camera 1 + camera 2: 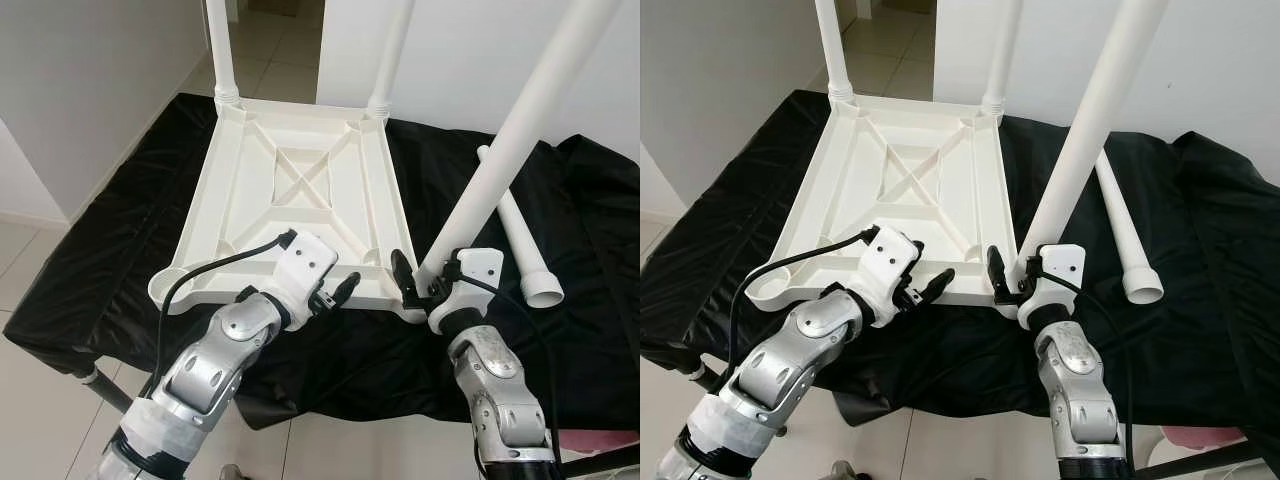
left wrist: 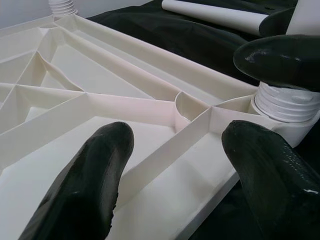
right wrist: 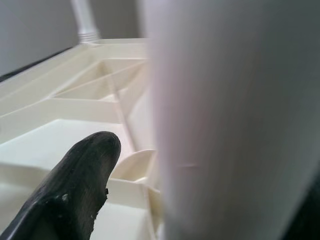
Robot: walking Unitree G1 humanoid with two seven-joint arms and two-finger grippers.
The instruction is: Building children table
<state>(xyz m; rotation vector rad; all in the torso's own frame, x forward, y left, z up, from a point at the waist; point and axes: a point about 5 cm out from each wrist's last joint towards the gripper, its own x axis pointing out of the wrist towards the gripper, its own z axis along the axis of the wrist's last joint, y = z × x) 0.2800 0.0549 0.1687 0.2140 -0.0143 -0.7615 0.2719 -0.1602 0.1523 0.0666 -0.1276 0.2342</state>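
Observation:
The white table top point(image 1: 290, 190) lies upside down on a black cloth. Two legs stand in its far corners, the far left leg point(image 1: 220, 50) and the far right leg point(image 1: 392, 55). A third leg point(image 1: 520, 130) stands upright in the near right corner socket, its threaded end point(image 2: 287, 102) seated there. My right gripper point(image 1: 418, 283) is around this leg's base; its visible finger point(image 3: 75, 195) stands a little off the leg. My left gripper point(image 1: 338, 292) is open over the top's near edge, with a rib between its fingers point(image 2: 85, 185).
A fourth leg point(image 1: 520, 245) lies loose on the black cloth point(image 1: 590, 230), right of the table top. White walls stand at the left and behind, with an open doorway point(image 1: 285, 40) beyond the far edge. The cloth drapes over the near edge.

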